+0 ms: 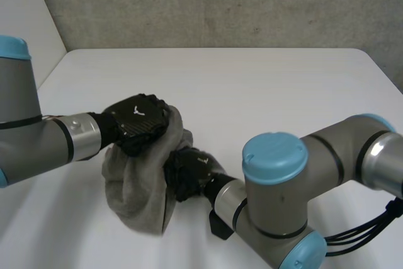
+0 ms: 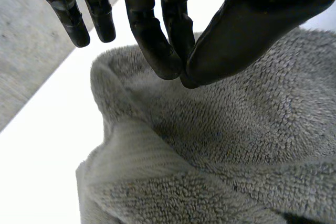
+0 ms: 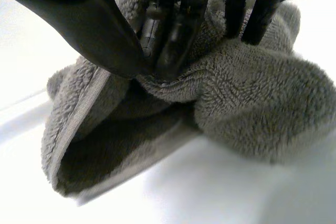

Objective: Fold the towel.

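A grey towel (image 1: 135, 193) is bunched up and hangs between my two hands near the table's front left. My left hand (image 1: 140, 123) is at the towel's upper part. Its fingers (image 2: 152, 35) meet the thumb in a pinch on the towel's (image 2: 236, 129) fluffy surface. My right hand (image 1: 192, 171) sits at the towel's right side, lower and closer to me. Its thumb (image 3: 94, 24) and fingers clamp a folded edge of the towel (image 3: 252, 98). Below that grip a hemmed edge hangs open like a pocket.
The white table (image 1: 252, 92) stretches bare behind and to the right of the towel. A grey wall stands behind its far edge. The table's left edge runs diagonally close to my left arm.
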Action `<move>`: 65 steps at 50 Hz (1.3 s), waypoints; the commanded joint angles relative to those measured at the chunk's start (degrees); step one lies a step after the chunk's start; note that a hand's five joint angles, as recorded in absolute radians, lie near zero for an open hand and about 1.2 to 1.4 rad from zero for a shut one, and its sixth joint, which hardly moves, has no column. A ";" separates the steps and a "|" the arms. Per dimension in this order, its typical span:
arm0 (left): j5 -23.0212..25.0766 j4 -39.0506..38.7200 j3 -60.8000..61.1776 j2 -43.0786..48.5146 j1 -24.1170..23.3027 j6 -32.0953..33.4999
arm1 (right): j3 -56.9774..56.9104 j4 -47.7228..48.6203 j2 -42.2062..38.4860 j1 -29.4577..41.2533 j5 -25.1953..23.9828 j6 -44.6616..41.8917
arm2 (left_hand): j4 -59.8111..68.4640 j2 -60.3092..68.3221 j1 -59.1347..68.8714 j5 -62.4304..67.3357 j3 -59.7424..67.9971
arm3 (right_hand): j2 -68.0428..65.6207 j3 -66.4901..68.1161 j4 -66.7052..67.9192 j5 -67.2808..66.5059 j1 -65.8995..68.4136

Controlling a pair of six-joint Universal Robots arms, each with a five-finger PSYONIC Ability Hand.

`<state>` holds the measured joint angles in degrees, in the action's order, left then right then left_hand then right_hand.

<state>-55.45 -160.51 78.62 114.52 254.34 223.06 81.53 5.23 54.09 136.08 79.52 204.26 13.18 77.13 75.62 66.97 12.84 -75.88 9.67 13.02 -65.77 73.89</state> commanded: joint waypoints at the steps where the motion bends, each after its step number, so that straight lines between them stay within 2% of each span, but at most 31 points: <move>1: 1.84 -0.77 -0.48 -4.31 1.16 -5.44 | -1.89 -2.58 7.94 -3.53 -1.03 -5.16 | -3.18 2.87 4.38 3.03 -2.84 | -4.12 0.33 -3.02 -4.23 6.11; 2: 2.01 -1.46 -0.66 -5.44 1.25 -7.18 | -4.68 -6.16 10.14 -6.24 -2.95 -8.93 | -3.18 2.87 4.38 3.03 -2.84 | -4.12 0.33 -3.02 -4.23 6.11; 3: 2.01 -2.51 -0.83 -6.67 1.42 -9.11 | -4.71 -6.20 10.16 -6.27 -2.97 -8.97 | -3.18 2.87 4.38 3.03 -2.84 | -4.12 0.33 -3.02 -4.23 6.11; 5: 2.01 -4.09 -0.92 -7.98 1.60 -11.30 | -13.28 -19.93 10.95 -11.52 -10.92 -17.62 | -3.18 2.87 4.38 3.03 -2.84 | -4.12 0.33 -3.02 -4.23 6.11; 6: 2.01 -4.11 -0.92 -8.00 1.60 -11.33 | -13.33 -20.00 10.95 -11.54 -10.97 -17.67 | -3.18 2.87 4.38 3.03 -2.84 | -4.12 0.33 -3.02 -4.23 6.11; 7: 2.01 -5.93 -0.92 -9.39 1.68 -14.02 | -17.85 -26.35 11.13 -13.19 -14.27 -21.41 | -3.18 2.87 4.38 3.03 -2.84 | -4.12 0.33 -3.02 -4.23 6.11; 8: 1.93 -7.87 -0.84 -10.80 1.69 -17.36 | -17.90 -26.41 11.13 -13.21 -14.31 -21.45 | -3.18 2.87 4.38 3.03 -2.84 | -4.12 0.33 -3.02 -4.23 6.11; 9: 1.93 -7.88 -0.84 -10.81 1.69 -17.39 | -22.42 -29.98 11.39 -14.86 -16.22 -23.97 | -3.18 2.87 4.38 3.03 -2.84 | -4.12 0.33 -3.02 -4.23 6.11; 11: 1.93 -11.73 -0.31 -13.70 1.77 -25.35 | -26.42 -31.51 11.57 -16.02 -16.42 -24.61 | -3.18 2.87 4.38 3.03 -2.84 | -4.12 0.33 -3.02 -4.23 6.11; 12: 1.93 -11.75 -0.31 -13.71 1.77 -25.39 | -28.95 -31.51 11.83 -17.33 -16.07 -24.53 | -3.18 2.87 4.38 3.03 -2.84 | -4.12 0.33 -3.02 -4.23 6.11; 14: 2.01 -15.51 0.65 -15.90 1.86 -32.39 | -29.94 -31.78 12.45 -18.66 -16.77 -24.53 | -3.18 2.87 4.38 3.03 -2.84 | -4.12 0.33 -3.02 -4.23 6.11; 19: 2.10 -21.05 4.25 -17.49 2.47 -37.68 | -24.84 -32.39 13.50 -18.75 -16.24 -25.23 | -3.18 2.87 4.38 3.03 -2.84 | -3.00 0.33 -3.02 -3.11 5.00; 20: 2.10 -21.07 4.26 -17.49 2.48 -37.69 | -21.01 -32.04 13.76 -18.23 -15.81 -25.66 | -3.18 2.87 4.38 3.03 -2.84 | 39.80 0.33 -3.02 39.68 -37.80; 21: 2.19 -22.81 5.48 -17.40 2.74 -37.78 | -16.80 -31.34 14.29 -17.79 -15.28 -26.36 | -3.18 -0.60 0.91 -0.45 -2.84 | 67.04 0.33 -3.02 65.77 -65.04; 22: 2.19 -24.31 6.45 -17.14 2.91 -37.78 | -16.75 -31.34 14.29 -17.78 -15.27 -26.37 | -3.18 -16.46 -14.95 -16.30 -2.84 | 67.31 0.33 -3.02 65.77 -65.31; 23: 2.19 -24.32 6.46 -17.14 2.92 -37.78 | -13.01 -29.60 15.34 -17.35 -13.45 -26.20 | -3.18 -16.61 -15.10 -16.46 -2.84 | 67.31 0.33 -3.02 65.77 -65.32; 24: 2.10 -25.54 7.07 -16.62 2.83 -37.78 | -8.97 -26.36 16.39 -16.73 -10.82 -25.85 | -3.18 -34.27 -32.76 -34.12 -2.84 | 67.48 0.33 -3.02 65.77 -65.48; 25: 2.10 -25.55 7.08 -16.61 2.83 -37.78 | -8.93 -26.33 16.40 -16.73 -10.79 -25.84 | -3.18 -34.45 -32.93 -34.29 -2.84 | 67.48 0.33 -3.02 65.77 -65.48; 26: 2.10 -26.42 7.51 -16.26 2.74 -37.69 | -5.10 -22.06 16.92 -15.60 -8.09 -25.76 | -3.18 -51.10 -49.59 -50.95 -2.84 | 67.65 0.33 -3.02 65.77 -65.65; 27: 2.10 -26.86 7.60 -15.39 2.74 -37.61 | -5.07 -22.02 16.93 -15.58 -8.07 -25.76 | -3.18 -56.26 -54.75 -56.11 -2.84 | 67.65 0.33 -3.02 65.77 -65.65; 29: 2.10 -27.13 7.60 -13.90 2.83 -37.61 | 2.02 -12.84 17.63 -11.91 -4.65 -26.72 | -3.18 -57.48 -55.97 -57.33 -2.84 | 67.31 0.33 -3.02 65.77 -65.32; 30: 2.19 -27.13 7.25 -12.23 2.83 -37.61 | 2.05 -12.79 17.63 -11.89 -4.64 -26.72 | -3.18 -58.49 -56.98 -58.34 -2.84 | 67.31 0.33 -3.02 65.77 -65.32; 32: 2.10 -27.05 6.64 -11.00 2.83 -37.61 | 7.30 -5.53 18.16 -8.92 -3.67 -26.98 | -3.18 -61.83 -60.32 -61.68 -2.84 | 66.98 0.33 -3.02 65.77 -64.98; 34: 2.10 -27.04 6.29 -10.12 2.91 -37.43 | 9.33 -3.15 18.68 -7.77 -4.02 -27.51 | -3.18 -66.53 -65.02 -66.37 -2.84 | 66.48 0.33 -3.02 65.77 -64.48; 38: 2.01 -27.05 5.06 -7.92 3.61 -37.17 | 13.13 1.53 18.86 -6.53 -5.52 -29.97 | -3.18 -67.08 -65.57 -66.93 -2.84 | 64.79 0.33 -3.02 64.68 -62.79; 40: 2.01 -26.96 4.88 -7.47 4.49 -37.17 | 16.54 5.73 18.51 -6.27 -7.27 -34.26 | -3.18 -67.08 -65.57 -66.93 -2.84 | 61.78 0.33 -3.02 61.67 -59.78; 46: 1.93 -26.61 5.14 -7.03 7.57 -37.25 | 18.75 9.53 16.84 -4.33 -7.98 -39.38 | -3.18 -67.08 -65.57 -66.93 -2.84 | 57.39 0.33 -3.02 57.27 -55.39; 48: 2.01 -26.61 5.23 -7.03 7.84 -37.43 | 18.93 12.07 14.57 -2.76 -7.72 -41.39 | -3.18 -67.08 -65.57 -66.93 -2.84 | 53.70 0.33 -3.02 53.59 -51.71; 56: 1.84 -26.60 5.84 -7.21 7.84 -37.61 | 17.88 15.32 8.94 -0.47 -7.37 -45.52 | -3.18 -67.08 -65.57 -66.93 -2.84 | 53.02 0.33 -3.02 52.90 -51.02; 65: 1.84 -26.52 6.90 -7.29 8.10 -37.61 | 16.91 22.28 6.65 3.14 -6.84 -49.66 | -3.18 -67.08 -65.57 -66.93 -2.84 | 44.60 0.33 -3.02 44.49 -42.61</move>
<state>-53.60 -186.98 84.73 107.25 262.35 185.37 98.99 23.67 61.82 137.27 72.34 156.55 13.18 13.84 17.41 3.21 12.84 -28.66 9.68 13.02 -19.22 28.80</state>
